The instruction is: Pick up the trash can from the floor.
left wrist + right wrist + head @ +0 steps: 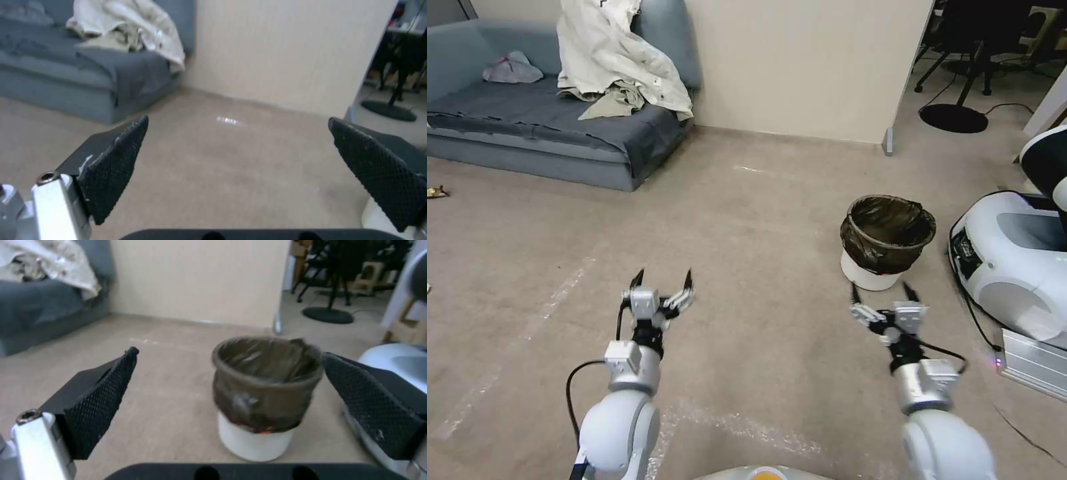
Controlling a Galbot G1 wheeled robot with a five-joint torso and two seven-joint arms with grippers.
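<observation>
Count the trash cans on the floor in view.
1. The trash can stands upright on the floor, just ahead of the open right gripper, beside a white robot base. Others may be out of frame.

Head view: high vantage, looks forward and down over both arms onto the floor [747, 220]; takes in the sofa [554, 133] at far left, the beige wall [800, 67] ahead, and the trash can [887, 240] right of centre.

Left wrist view: low, sits just behind the left gripper [238, 133], faces forward between its spread fingers toward sofa [66, 80] and wall [289, 50].

Right wrist view: low, behind the right gripper [229, 366], faces forward; trash can [265, 396] stands near, right of centre between the fingers.

Shared: all three views hold sofa, wall and floor. Head and right wrist views share the trash can and the white robot base [1014, 260] beside it.
</observation>
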